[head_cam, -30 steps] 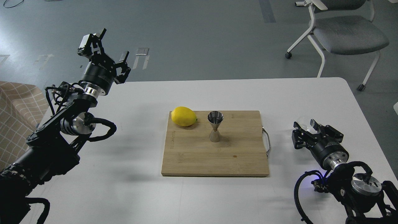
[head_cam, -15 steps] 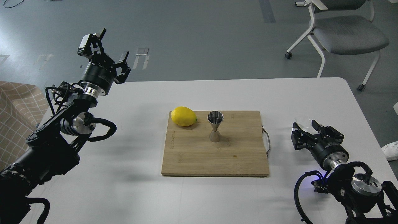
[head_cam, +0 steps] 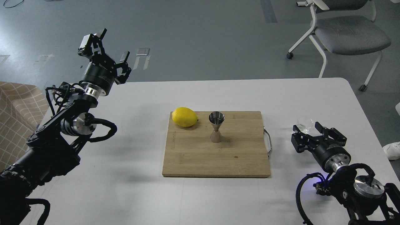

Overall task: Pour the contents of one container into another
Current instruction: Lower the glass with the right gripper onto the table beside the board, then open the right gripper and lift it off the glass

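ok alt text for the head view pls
A small clear glass cup stands on a white table, just beyond the open right claw. A shiny steel hourglass jigger and yellow lemon sit on a wooden cutting board; the open left claw is raised.

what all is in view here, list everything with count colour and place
table: one, white, fills the lower part of the view
cutting board: one, light wood with a metal handle on its right edge, middle of the table
lemon: one, yellow, far left corner of the board
jigger: one, shiny steel, upright on the board just right of the lemon
glass cup: one, clear, on the table right of the board
chair: one, grey seat on a white frame, on the floor beyond the table's far right
shoe: one, white, at the right edge
left gripper: black, raised over the far left, fingers apart
right gripper: black, fingers open just short of the cup
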Tool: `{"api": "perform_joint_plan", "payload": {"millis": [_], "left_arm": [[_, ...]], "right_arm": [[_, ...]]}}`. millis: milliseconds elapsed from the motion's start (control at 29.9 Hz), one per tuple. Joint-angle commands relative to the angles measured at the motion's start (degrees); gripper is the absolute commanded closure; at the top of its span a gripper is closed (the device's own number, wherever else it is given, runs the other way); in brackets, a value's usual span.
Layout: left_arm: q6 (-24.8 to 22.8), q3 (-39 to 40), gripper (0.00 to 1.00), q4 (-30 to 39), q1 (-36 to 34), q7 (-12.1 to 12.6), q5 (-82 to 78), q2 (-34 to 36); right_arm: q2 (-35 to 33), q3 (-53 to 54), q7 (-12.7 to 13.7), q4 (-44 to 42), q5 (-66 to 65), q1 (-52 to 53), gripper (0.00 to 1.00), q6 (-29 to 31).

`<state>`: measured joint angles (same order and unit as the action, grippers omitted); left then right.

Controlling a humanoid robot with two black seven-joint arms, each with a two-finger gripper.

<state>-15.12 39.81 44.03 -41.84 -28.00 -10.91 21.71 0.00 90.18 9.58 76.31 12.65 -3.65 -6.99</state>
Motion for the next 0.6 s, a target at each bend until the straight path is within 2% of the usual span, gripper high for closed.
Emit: {"api": "perform_joint_plan", "payload": {"millis": [0,301,568], "left_arm": [[0.0,0.0,0.02,0.0,0.0,0.0,0.02,0.0],[0.0,0.0,0.02,0.0,0.0,0.0,0.02,0.0],[0.0,0.09,0.02,0.0,0.0,0.0,0.02,-0.09]], "right_arm": [[0.0,0.0,0.0,0.77,0.0,-0.65,0.08,-0.04],[0.0,1.67,0.0,8.22,0.0,-3.99,0.07,-1.71],[-4.3,1.67,-0.09,11.66,-1.14,-3.73,0.04,-0.31]]}}
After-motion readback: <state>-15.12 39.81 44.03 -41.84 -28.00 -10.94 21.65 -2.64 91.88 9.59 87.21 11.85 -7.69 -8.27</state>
